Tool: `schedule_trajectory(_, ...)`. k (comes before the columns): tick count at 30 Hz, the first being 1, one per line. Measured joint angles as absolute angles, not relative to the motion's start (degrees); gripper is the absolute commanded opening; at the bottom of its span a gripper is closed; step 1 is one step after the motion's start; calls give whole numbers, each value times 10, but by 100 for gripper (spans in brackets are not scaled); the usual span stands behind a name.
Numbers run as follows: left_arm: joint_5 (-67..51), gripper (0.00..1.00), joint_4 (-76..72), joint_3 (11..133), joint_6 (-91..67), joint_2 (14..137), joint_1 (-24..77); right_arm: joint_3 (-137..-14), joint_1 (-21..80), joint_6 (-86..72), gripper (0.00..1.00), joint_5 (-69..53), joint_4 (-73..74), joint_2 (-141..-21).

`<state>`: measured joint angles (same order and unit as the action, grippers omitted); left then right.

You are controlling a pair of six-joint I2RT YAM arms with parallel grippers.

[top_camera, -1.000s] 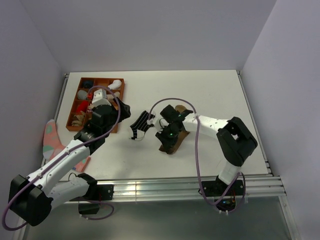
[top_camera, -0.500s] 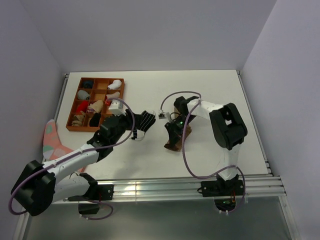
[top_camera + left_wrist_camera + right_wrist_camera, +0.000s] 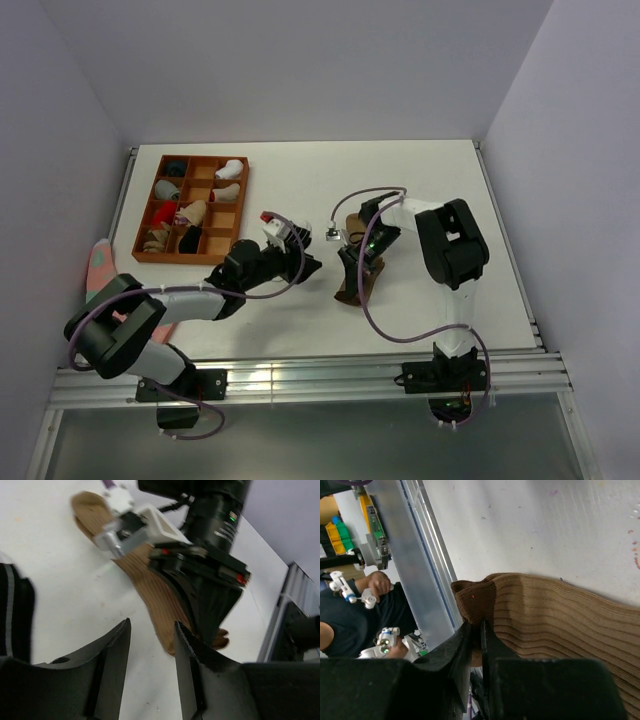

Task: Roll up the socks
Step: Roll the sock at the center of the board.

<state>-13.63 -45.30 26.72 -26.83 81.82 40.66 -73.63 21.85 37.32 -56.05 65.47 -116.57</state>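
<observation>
Bench [image 3: 300,170]: white, with everything else carried on it; its near edge is bounded by a metal rail [image 3: 415,555].
Tray [image 3: 205,158]: orange-brown and divided into compartments, set at the far left; the sock bundles held in it are too small to be told apart well.
Pink sock [image 3: 100,262]: laid at the bench's left edge and partly covered by the left arm [image 3: 190,300].
Tan sock [image 3: 150,587]: ribbed, laid mid-bench and stretched from far to near; its middle is hidden from above by the right arm [image 3: 450,240].
Black striped sock [image 3: 12,615]: only an edge is seen at the border of the left wrist view, beside the left fingers and apart from the tan sock; from above it is partly hidden under the left arm.
Right fingers [image 3: 465,652]: pressed together on a fold pinched up at the tan sock's near end.
Left fingers [image 3: 116,645]: parted about halfway, with bare bench seen in the gap; nothing is gripped.
</observation>
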Motion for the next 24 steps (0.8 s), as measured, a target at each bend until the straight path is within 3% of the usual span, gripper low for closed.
schedule_trajectory(8, -222, 54, -488, 267, -266, 861, 443, -739, 210, 387, 15, -565, 667, -1186)
schedule_trajectory(24, -212, 61, -479, 273, -245, 933, 520, -750, 206, 406, 13, -567, 687, -1186)
